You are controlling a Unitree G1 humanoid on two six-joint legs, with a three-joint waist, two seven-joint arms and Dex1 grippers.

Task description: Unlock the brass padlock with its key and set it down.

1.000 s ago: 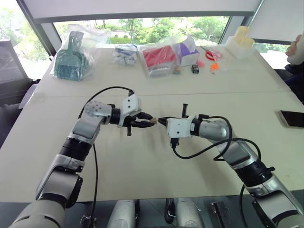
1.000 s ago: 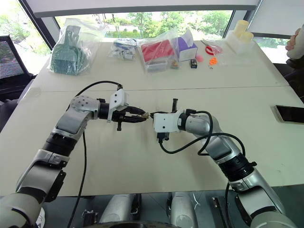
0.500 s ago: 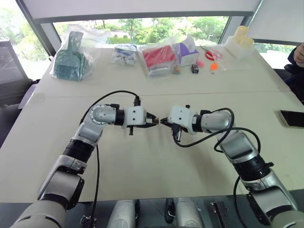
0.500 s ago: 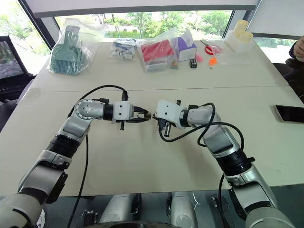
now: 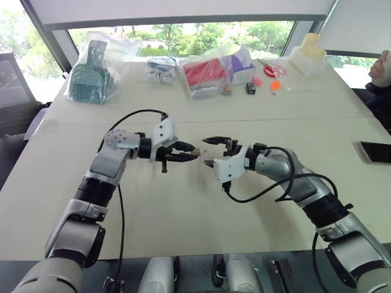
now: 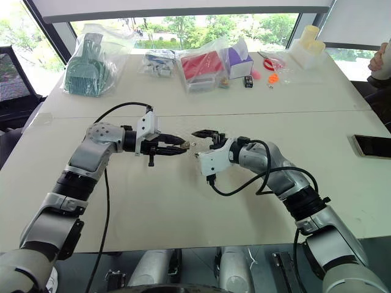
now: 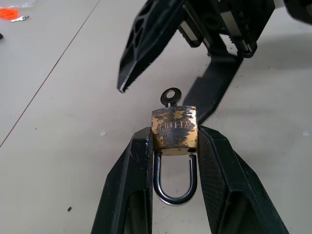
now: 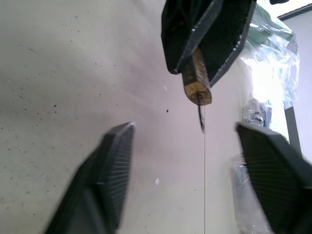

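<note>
Left gripper (image 5: 186, 153) is clamped on the worn, yellowish brass padlock (image 7: 174, 129), held above the pale table (image 5: 183, 207); its silvery shackle (image 7: 174, 183) sits between the black fingers and has popped open. The small dark key (image 7: 170, 96) stands in the keyhole. Right gripper (image 5: 214, 151), jaws spread wide, faces it just apart. I'd leave the key alone now and set the padlock down.

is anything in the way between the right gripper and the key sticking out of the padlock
Nothing visible. The right gripper is open, its fingers spread either side of open air in front of the key, which sticks out of the brass padlock clamped in the left gripper. Only bare table lies below.
</note>
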